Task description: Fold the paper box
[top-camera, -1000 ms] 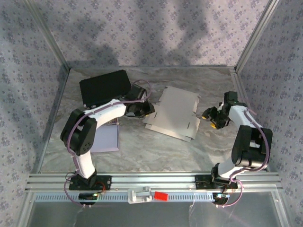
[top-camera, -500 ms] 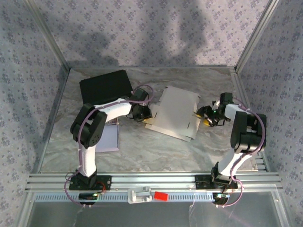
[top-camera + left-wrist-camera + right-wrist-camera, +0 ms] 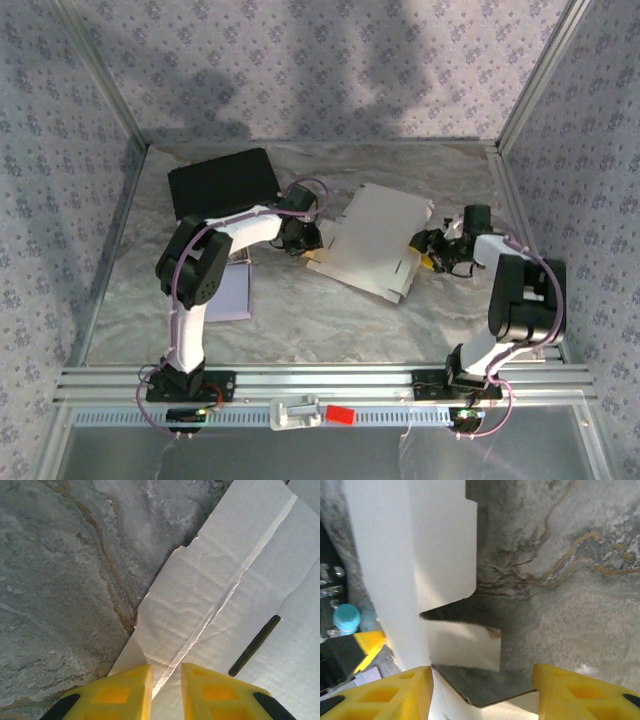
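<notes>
Barely started: flat white cardboard box blank sits mid-frame, folds all left to do. Left gripper nearly together on its left edge, can't tell if pinching; right gripper wide apart at its right edge

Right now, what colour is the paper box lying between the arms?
White; the paper box shows best in the left wrist view.

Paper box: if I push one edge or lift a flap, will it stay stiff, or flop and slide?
Likely light and floppy: the paper box is a thin flat sheet, and its flap in the right wrist view already stands off the table. It should bend along its scored crease rather than stay rigid. Lying loose, it may slide when pushed.
</notes>
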